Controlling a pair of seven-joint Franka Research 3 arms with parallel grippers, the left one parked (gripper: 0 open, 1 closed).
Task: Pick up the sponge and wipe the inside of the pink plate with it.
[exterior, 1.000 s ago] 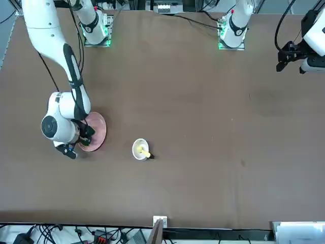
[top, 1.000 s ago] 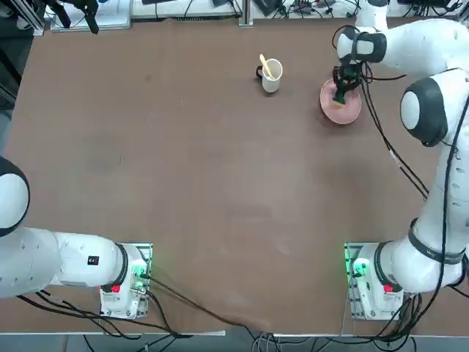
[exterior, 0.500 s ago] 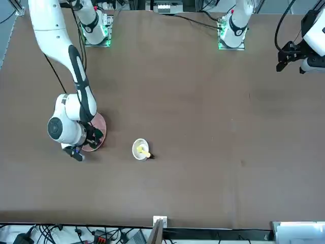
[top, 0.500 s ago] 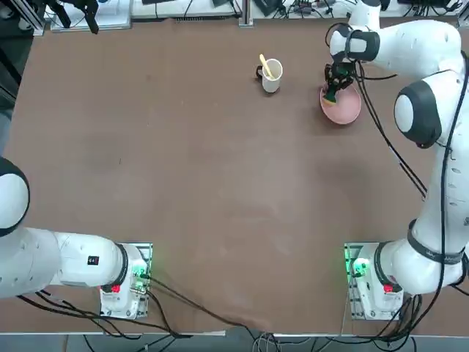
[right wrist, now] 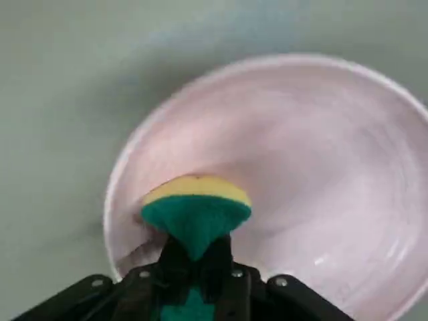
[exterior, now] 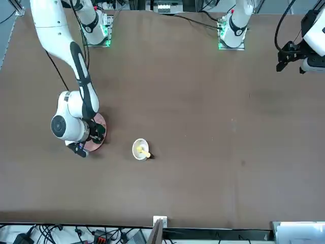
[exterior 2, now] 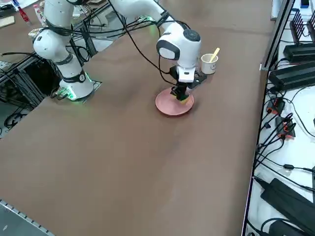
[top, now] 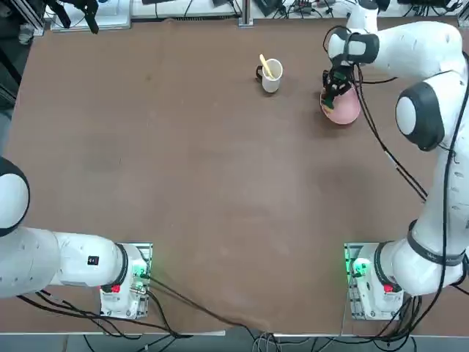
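The pink plate (top: 344, 110) (exterior: 96, 137) (exterior 2: 170, 104) (right wrist: 321, 174) lies near the table's far right, to the right of the white mug. My right gripper (top: 331, 93) (exterior: 98, 133) (exterior 2: 180, 95) (right wrist: 194, 257) points down into the plate, on the side toward the mug. It is shut on the sponge (right wrist: 196, 212) (exterior 2: 183, 98), pinched so its green top and yellow foam bulge beyond the fingertips. The sponge's yellow face rests against the plate's inner surface, just inside the rim.
A white mug (top: 270, 75) (exterior: 140, 149) (exterior 2: 209, 64) with a yellow utensil in it stands a short way left of the plate in the top view. The right arm's cable (top: 381, 132) hangs over the table beside the plate.
The gripper with the sponge has slid across the plate from its middle toward the mug-side rim, and the plate has stayed in place.
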